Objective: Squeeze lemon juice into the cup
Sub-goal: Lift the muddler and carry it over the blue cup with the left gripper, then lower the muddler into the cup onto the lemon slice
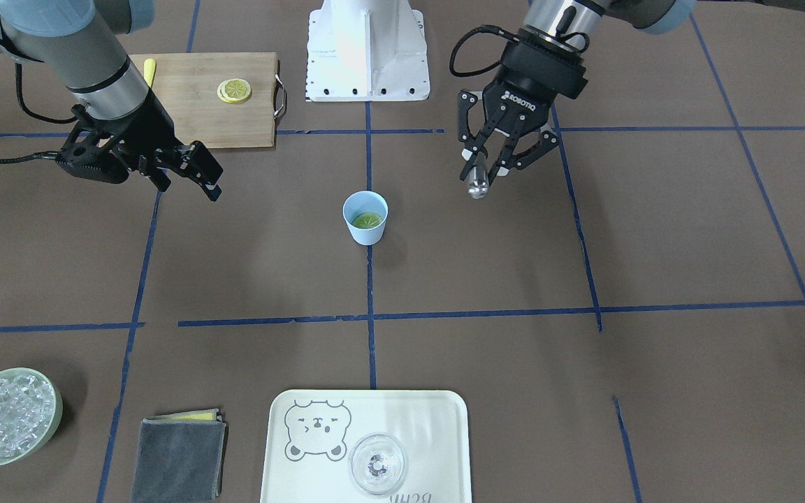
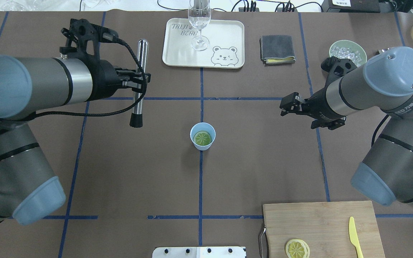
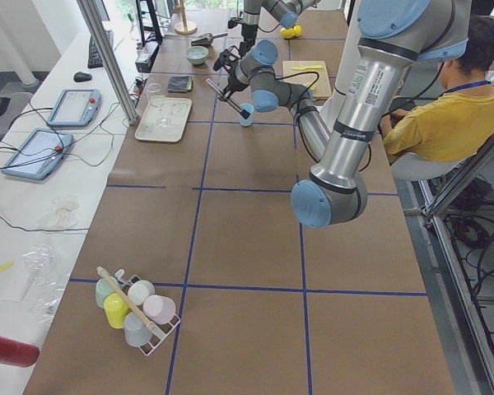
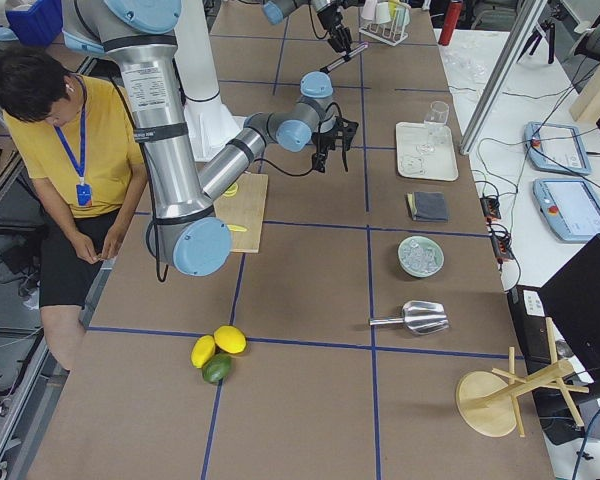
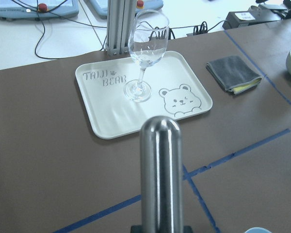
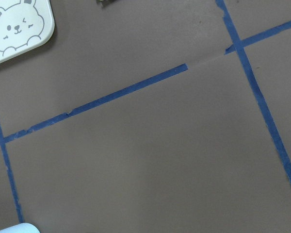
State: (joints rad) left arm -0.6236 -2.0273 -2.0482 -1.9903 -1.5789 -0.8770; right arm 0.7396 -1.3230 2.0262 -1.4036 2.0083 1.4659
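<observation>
Cup: the light-blue cup stands upright in the middle of the worktop, between the two arms.
Lemon: the lemon lies flat inside the cup, cut face up.
Left gripper: the left gripper is closed tight around a shiny metal stick with a black end.
Right gripper: the right gripper has its fingers apart and holds nothing, well away from the cup.
Board: a lemon slice and a yellow knife lie on the wooden board.

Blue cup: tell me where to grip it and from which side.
Grip the cup by its outer wall near the rim, coming in level from the robot's right, where the right gripper is empty. The cup stands upright, has no handle and tapers downward, and a lemon slice lies inside. The left gripper holds a metal rod.
</observation>
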